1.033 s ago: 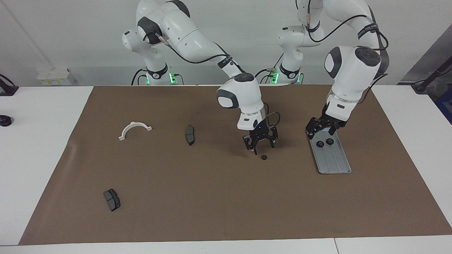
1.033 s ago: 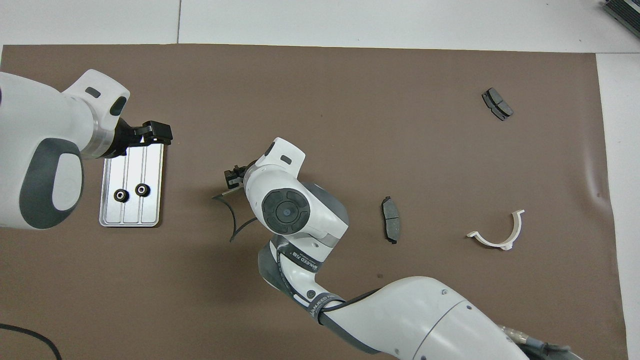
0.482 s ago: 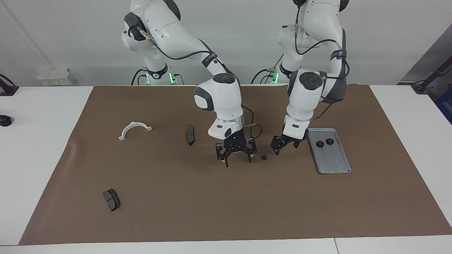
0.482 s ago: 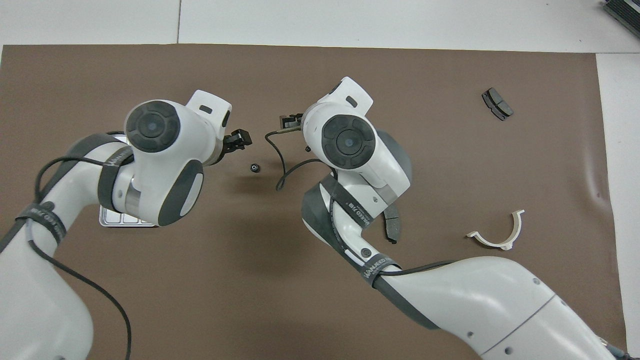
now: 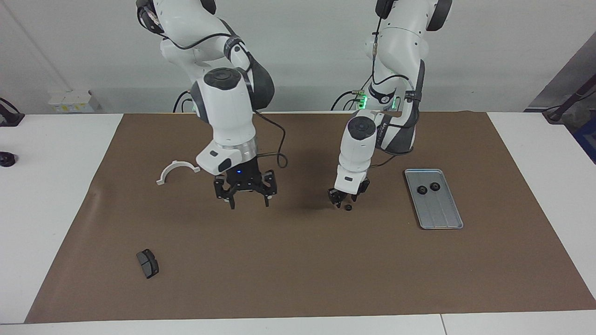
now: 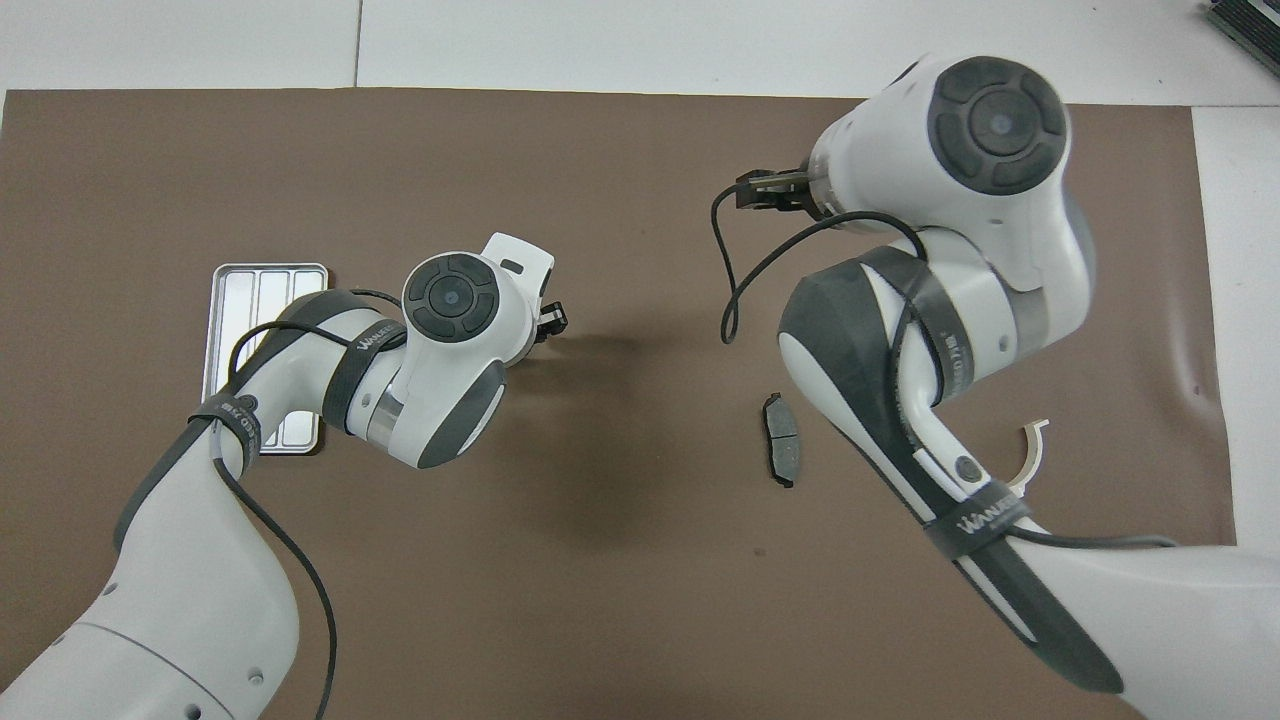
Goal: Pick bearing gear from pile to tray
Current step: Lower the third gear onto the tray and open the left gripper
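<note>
Gear [image 5: 347, 207] on the mat [image 5: 298, 260], left gripper [image 5: 343, 201] low, right over it, fingers hard to read, can't tell, tray [image 5: 440, 214] with two gears [image 5: 428, 188] off toward the left arm's end, right gripper [image 5: 248, 201] hanging spread, empty, above the mat.

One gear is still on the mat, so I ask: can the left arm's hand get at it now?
Probably yes. The left hand hangs low just beside the loose gear, and nothing lies between them; the right hand is well aside.
</note>
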Available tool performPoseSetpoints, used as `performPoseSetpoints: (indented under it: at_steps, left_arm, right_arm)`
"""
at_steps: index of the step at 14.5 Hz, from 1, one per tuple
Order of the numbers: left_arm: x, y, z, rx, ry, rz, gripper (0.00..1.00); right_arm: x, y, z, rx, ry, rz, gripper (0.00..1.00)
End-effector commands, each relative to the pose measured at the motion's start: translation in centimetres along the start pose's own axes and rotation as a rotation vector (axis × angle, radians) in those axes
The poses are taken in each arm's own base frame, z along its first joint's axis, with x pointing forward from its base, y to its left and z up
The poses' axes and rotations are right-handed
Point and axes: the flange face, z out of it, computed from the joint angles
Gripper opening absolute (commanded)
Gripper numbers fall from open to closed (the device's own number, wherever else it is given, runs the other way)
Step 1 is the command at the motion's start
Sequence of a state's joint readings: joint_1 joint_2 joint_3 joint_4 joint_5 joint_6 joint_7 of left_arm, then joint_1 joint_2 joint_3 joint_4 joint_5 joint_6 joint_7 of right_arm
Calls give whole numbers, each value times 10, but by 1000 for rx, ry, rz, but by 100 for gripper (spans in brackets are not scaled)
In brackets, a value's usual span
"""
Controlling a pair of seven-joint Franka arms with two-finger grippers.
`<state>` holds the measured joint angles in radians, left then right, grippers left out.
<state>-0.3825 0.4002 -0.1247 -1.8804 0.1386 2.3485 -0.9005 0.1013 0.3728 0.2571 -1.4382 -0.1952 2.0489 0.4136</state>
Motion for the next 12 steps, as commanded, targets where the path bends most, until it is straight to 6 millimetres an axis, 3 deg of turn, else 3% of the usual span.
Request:
performPoseSetpoints:
  at_steps: [1, 4, 6, 8, 9, 10, 11, 12]
  left_arm:
    - [5, -5, 3, 16, 44, 6, 58]
    - [3, -9, 10, 11, 52, 12, 54]
    - [3, -8, 10, 2, 58, 9, 46]
    - [-2, -9, 15, -16, 66, 7, 45]
    - [-2, -10, 16, -18, 68, 4, 39]
    - [-2, -10, 16, -19, 69, 4, 27]
    - [-2, -10, 16, -19, 69, 6, 0]
    - [-1, -9, 15, -17, 69, 8, 0]
  right_arm:
    - [-7, 49, -38, -28, -41, 18, 100]
    - [-17, 99, -76, -4, -102, 33, 100]
    - [-29, 116, -90, -7, -128, 28, 100]
    - [-40, 125, -99, 5, -154, 56, 100]
    - [-44, 130, -102, 33, -173, 78, 100]
    - [-49, 130, -102, 59, -185, 92, 100]
    - [-52, 128, -102, 67, -189, 98, 100]
    - [-54, 128, -100, 67, -195, 98, 100]
